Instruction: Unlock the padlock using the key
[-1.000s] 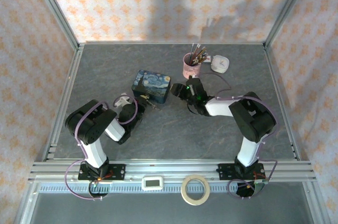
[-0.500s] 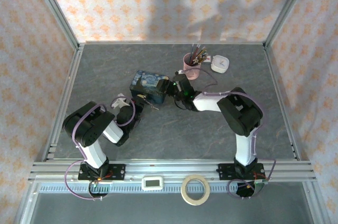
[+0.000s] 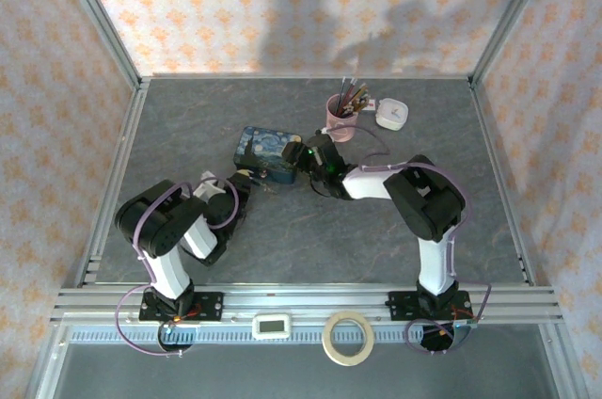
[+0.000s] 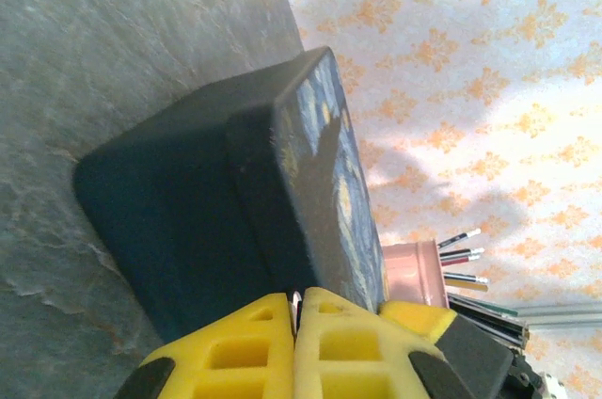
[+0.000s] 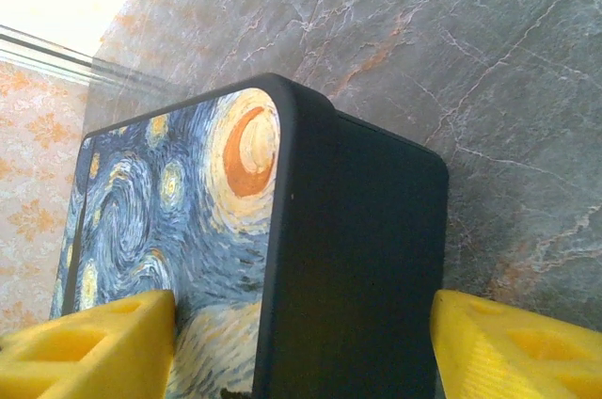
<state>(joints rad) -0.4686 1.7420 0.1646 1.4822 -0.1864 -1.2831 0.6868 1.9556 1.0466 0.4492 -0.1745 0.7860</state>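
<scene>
**Pinched beside the blue painted tin (image 3: 268, 149): the key (image 4: 295, 298)**

On the near rail: a tape roll (image 3: 347, 337), beside it a small white device (image 3: 274, 326).

Further in, left gripper (image 3: 243, 189): pressed together, pinches the key in the seam between its yellow pads (image 4: 348, 333), seen there as a thin silvery sliver. Points at the tin's near-left corner, close to it.

Next, padlock (image 3: 266, 183): seemingly the small dark speck against the tin's near wall, just beyond those fingertips. Too small to tell shackle from body.

Tin itself: rests flat on the grey table (image 3: 310, 239), lid up.

At its right end, right gripper (image 5: 301, 343): spread wide, one pad on the painted-lid side, the other on the dark-wall side, the tin's corner between. Contact with the tin: cannot tell.

Just beyond: a pink cup (image 3: 340, 119) of pens and pencils, upright; to its side, a small white object (image 3: 392, 115).

Farthest back: the patterned wall (image 3: 282, 4).
</scene>
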